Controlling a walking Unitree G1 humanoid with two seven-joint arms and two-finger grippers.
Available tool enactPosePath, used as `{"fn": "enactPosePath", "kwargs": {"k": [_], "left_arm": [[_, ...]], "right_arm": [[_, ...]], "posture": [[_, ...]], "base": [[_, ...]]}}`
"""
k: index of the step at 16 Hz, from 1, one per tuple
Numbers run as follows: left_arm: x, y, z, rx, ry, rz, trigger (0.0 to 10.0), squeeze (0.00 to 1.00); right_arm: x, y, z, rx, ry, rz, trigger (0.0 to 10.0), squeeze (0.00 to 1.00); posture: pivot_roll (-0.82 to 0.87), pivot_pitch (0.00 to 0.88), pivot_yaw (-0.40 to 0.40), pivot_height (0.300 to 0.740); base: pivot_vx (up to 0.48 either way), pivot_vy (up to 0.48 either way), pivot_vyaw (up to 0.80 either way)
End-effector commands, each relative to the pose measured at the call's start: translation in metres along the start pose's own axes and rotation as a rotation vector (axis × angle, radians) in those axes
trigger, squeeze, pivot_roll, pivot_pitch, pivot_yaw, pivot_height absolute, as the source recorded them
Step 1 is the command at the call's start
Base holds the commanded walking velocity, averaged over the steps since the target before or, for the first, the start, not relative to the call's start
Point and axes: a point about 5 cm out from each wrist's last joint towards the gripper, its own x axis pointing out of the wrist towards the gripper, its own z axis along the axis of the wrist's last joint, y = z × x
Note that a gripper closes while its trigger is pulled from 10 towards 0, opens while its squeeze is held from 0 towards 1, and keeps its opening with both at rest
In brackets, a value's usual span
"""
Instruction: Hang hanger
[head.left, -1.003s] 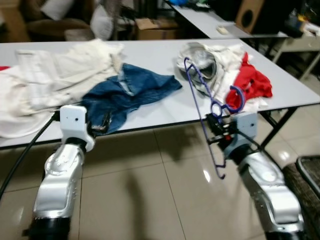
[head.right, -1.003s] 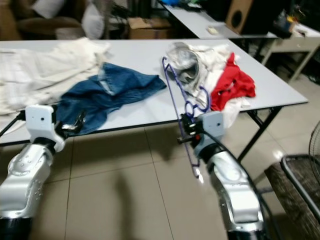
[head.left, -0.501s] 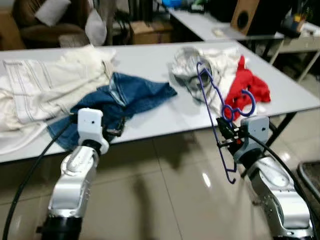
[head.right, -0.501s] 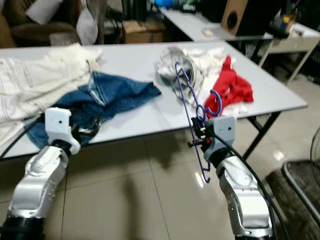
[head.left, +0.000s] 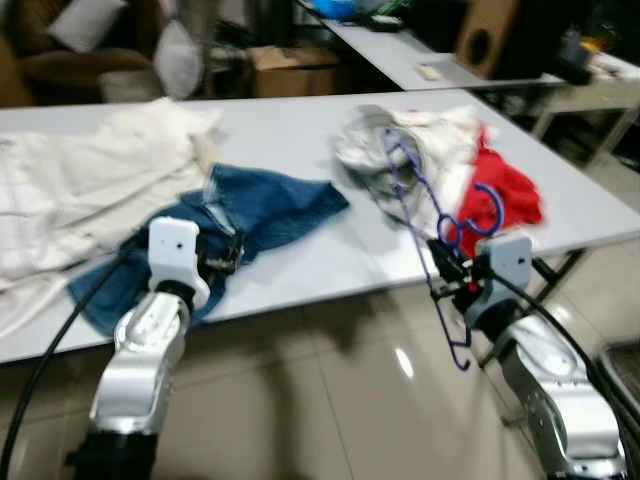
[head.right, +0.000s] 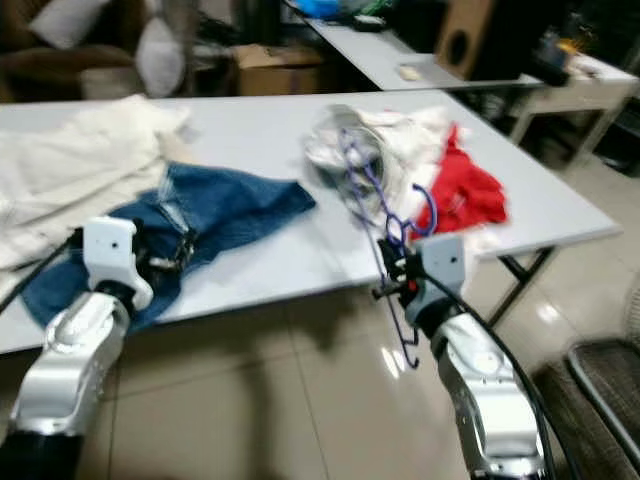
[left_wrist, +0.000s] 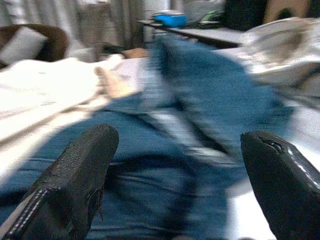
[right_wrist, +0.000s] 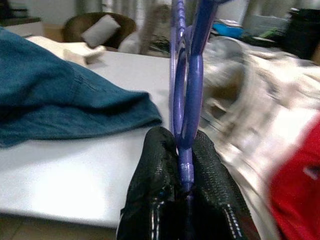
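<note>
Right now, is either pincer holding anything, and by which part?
The right pincer is shut on the blue hanger, pinching its wire just below the hook's neck. The left pincer is open, holding nothing, over the jeans.

Motion blur and cropped edges across the scene

Both eye views are smeared, so the grey-white crumpled garment (head.left: 385, 150) behind the thin purple wire hanger (head.left: 425, 215) has no readable shape. The white table (head.left: 300, 255) and cream cloth (head.left: 70, 190) are cut off beyond the hanger's far side.

Blue wire hanger (head.left: 430, 225), upright, held aloft
</note>
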Motion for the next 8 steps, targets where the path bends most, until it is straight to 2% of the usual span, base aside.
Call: {"fn": "enactPosePath", "kwargs": {"k": [1,2,3,4,6,7,8], "left_arm": [[0.001,0.012,-0.004,0.011,0.030,0.044,10.0,0.97],[0.006,0.013,-0.005,0.030,0.035,0.039,10.0,0.65],[0.009,0.013,-0.003,0.047,0.024,0.026,10.0,0.40],[0.017,0.012,0.003,0.086,0.004,0.007,10.0,0.02],[0.032,0.016,0.009,0.092,0.000,-0.015,10.0,0.00],[0.038,0.018,0.013,0.084,-0.013,-0.025,5.8,0.00],[0.044,0.019,0.019,0.072,-0.033,-0.041,0.0,0.00]], "right_arm": [[0.003,0.006,0.003,-0.010,-0.015,0.023,10.0,0.00],[0.005,0.005,0.006,-0.014,-0.024,0.020,10.0,0.00],[0.005,0.005,0.007,-0.010,-0.028,0.016,10.0,0.00],[0.008,0.004,0.007,-0.014,-0.028,0.017,10.0,0.00],[0.013,0.002,0.008,-0.021,-0.034,0.023,10.0,0.00],[0.015,0.001,0.009,-0.014,-0.036,0.017,10.0,0.00],[0.017,0.002,0.009,-0.014,-0.034,0.022,10.0,0.00]], "posture": [[-0.13,0.000,-0.069,0.740],[-0.12,0.000,-0.072,0.740],[-0.12,0.000,-0.072,0.740],[-0.12,0.000,-0.075,0.740],[-0.10,0.000,-0.089,0.740],[-0.09,0.000,-0.098,0.740],[-0.10,0.000,-0.098,0.740]], "base": [[0.330,0.000,0.00],[0.000,0.000,0.00],[0.000,0.000,0.00],[0.000,0.000,0.00],[0.000,0.000,0.00],[0.000,0.000,0.00],[0.000,0.000,0.00]]}}
